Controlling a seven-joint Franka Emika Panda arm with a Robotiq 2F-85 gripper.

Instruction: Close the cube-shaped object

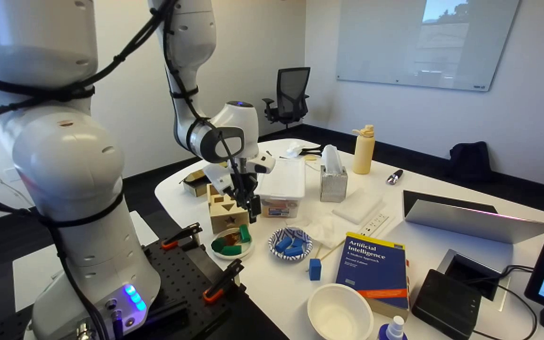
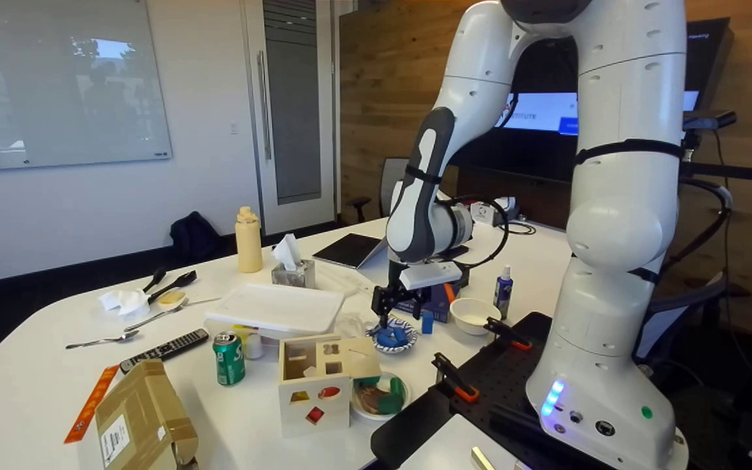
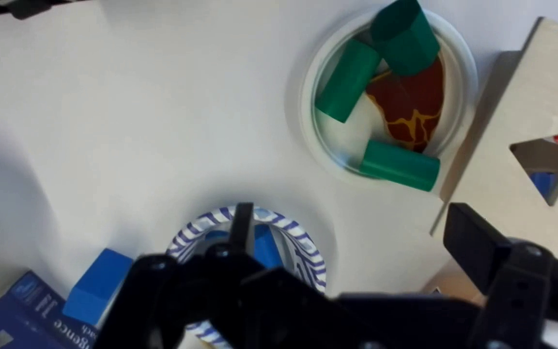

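Note:
The tan wooden cube-shaped box (image 1: 220,224) has shape holes in its faces and shows in both exterior views (image 2: 297,421). Its lid (image 2: 361,360) lies shifted to one side, overhanging the green-block dish, and part of the top is open. In the wrist view the lid (image 3: 543,87) with a triangular hole is at the right edge; the rest of the box is cut off there. My gripper (image 3: 356,237) is open and empty. It also shows in both exterior views (image 1: 252,208) (image 2: 402,305). It hovers beside the box; one finger appears over the patterned bowl, the other by the lid's edge.
A white dish (image 3: 309,97) of green blocks sits against the box. A patterned bowl (image 1: 272,243) holds blue blocks. The translucent container (image 1: 281,177) stands behind. A green can (image 2: 228,359), a cardboard box (image 2: 144,418), a blue block (image 1: 315,269) and a book (image 1: 371,264) are nearby.

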